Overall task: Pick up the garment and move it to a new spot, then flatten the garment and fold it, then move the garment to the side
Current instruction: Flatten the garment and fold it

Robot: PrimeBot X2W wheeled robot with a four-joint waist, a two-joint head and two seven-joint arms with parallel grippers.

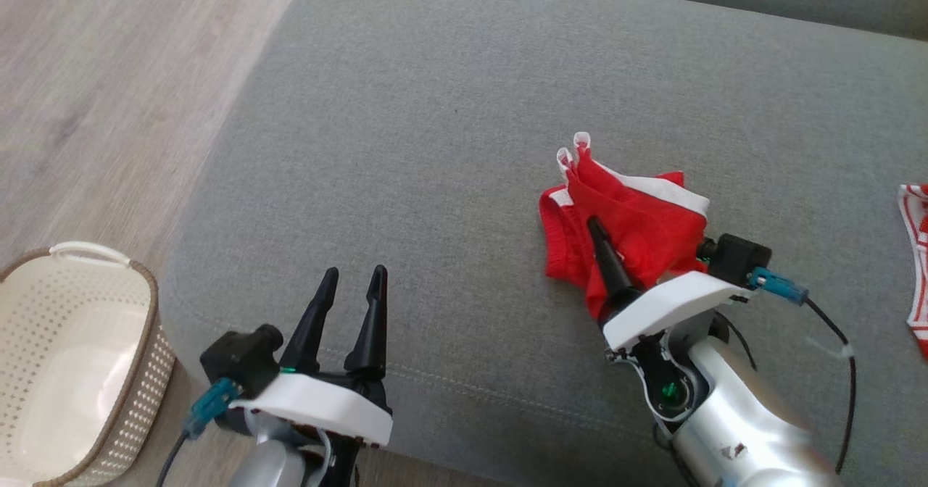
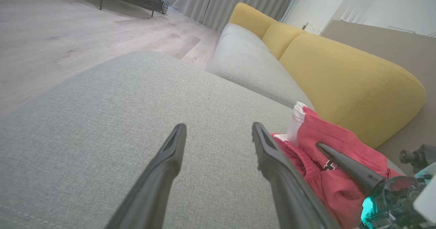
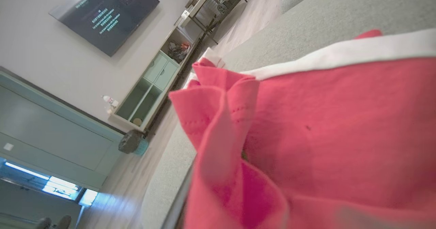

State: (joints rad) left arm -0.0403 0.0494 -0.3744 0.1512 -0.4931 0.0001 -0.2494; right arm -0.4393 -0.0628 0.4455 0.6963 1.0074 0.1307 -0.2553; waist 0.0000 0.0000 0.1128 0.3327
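Shorts, red with white trim, sit bunched right of centre on the grey sofa seat, long axis near-to-far, white-edged corners pointing far, pinched by the right gripper; left gripper spread.

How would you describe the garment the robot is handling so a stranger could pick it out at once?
Start at the wide grey sofa cushion. On its right half, the garment is a crumpled heap gripped by the right hand. It is solid red with plain white bands, unlike the red-and-white patterned cloth lying farther right.
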